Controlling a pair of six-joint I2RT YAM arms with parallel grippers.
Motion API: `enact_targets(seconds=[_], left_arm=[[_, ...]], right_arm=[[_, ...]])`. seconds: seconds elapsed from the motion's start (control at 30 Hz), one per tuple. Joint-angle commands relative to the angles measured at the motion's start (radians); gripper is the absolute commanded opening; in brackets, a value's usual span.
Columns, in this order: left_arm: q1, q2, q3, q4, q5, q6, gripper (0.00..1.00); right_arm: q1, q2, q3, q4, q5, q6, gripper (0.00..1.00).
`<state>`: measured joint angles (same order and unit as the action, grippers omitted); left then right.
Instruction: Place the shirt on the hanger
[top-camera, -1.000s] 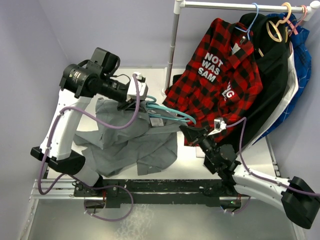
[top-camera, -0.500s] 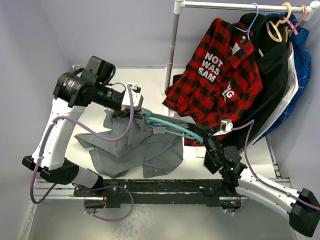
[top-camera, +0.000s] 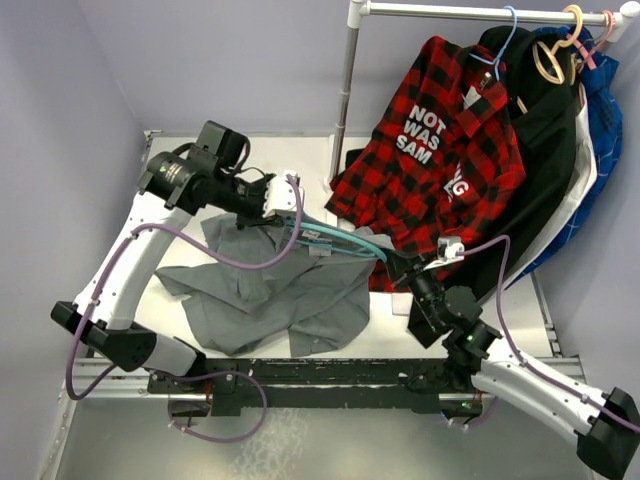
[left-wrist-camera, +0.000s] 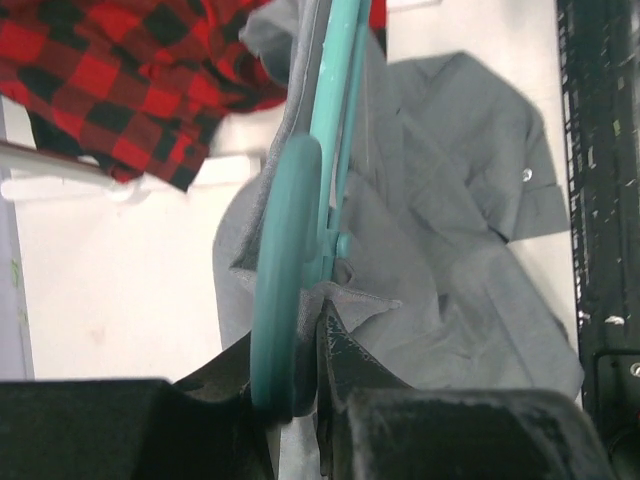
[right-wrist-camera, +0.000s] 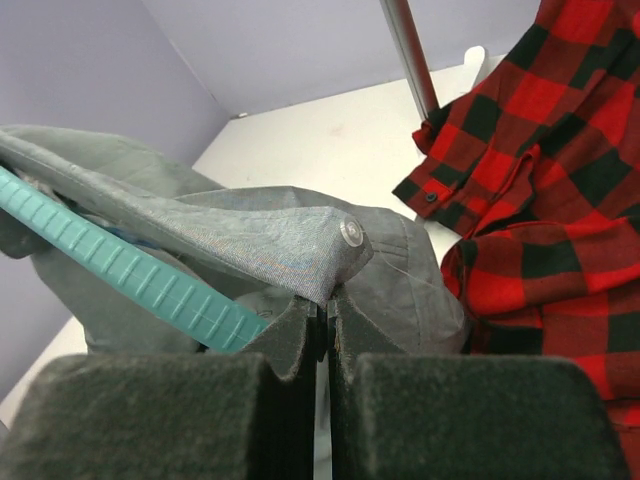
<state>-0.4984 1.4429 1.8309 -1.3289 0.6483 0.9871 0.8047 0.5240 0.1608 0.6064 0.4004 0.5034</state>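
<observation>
Top external: left hand (top-camera: 280, 205) is clamped on the hook end of the hanger (top-camera: 340, 240), and the bar runs from it across to the right hand (top-camera: 403, 268). The shirt (top-camera: 270, 300) is draped over the bar between the two hands, with most of it slumped on the desk (top-camera: 300, 160) below them. A plaid shirt (top-camera: 440, 150) hangs just beyond the right hand.

Left wrist: jaws are shut on the teal hook. Grey cloth is bunched right against the fingertips and trails along the bar ahead.

Right wrist: jaws are together, pinching a shirt edge just under a button (right-wrist-camera: 350, 232). The hanger arm passes close on the left of the fingers, under the cloth. Can't tell if its tip is caught too.

Handling: the shirt is light, limp and wrinkle-prone, and likely to slide off smooth plastic, so grip it at the collar or shoulder seam. The hanger is thin, stiff and slippery, so hold it at the hook or neck.
</observation>
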Motion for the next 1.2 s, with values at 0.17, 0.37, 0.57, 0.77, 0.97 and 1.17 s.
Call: enact_targets(seconds=[0.17, 0.37, 0.57, 0.77, 0.97, 1.17], left_arm=[[0.009, -0.037, -0.055, 0.118, -0.22, 0.017, 0.0], [0.009, -0.024, -0.012, 0.109, -0.249, 0.026, 0.0], [0.009, -0.011, -0.016, 0.11, -0.342, 0.056, 0.0], [0.008, 0.021, -0.011, 0.097, -0.434, 0.085, 0.0], [0.006, 0.029, -0.047, 0.117, -0.428, 0.063, 0.0], [-0.011, 0.033, -0.131, 0.188, -0.406, 0.002, 0.0]], right_arm=[[-0.009, -0.071, 0.163, -0.272, 0.026, -0.103, 0.0], [-0.009, -0.008, 0.216, -0.371, 0.055, -0.081, 0.0], [-0.01, 0.117, 0.331, -0.448, 0.065, -0.104, 0.0], [-0.01, 0.3, 0.485, -0.612, 0.068, -0.121, 0.0], [-0.01, 0.442, 0.618, -0.735, 0.056, -0.131, 0.0], [-0.01, 0.539, 0.673, -0.719, 0.004, -0.096, 0.0]])
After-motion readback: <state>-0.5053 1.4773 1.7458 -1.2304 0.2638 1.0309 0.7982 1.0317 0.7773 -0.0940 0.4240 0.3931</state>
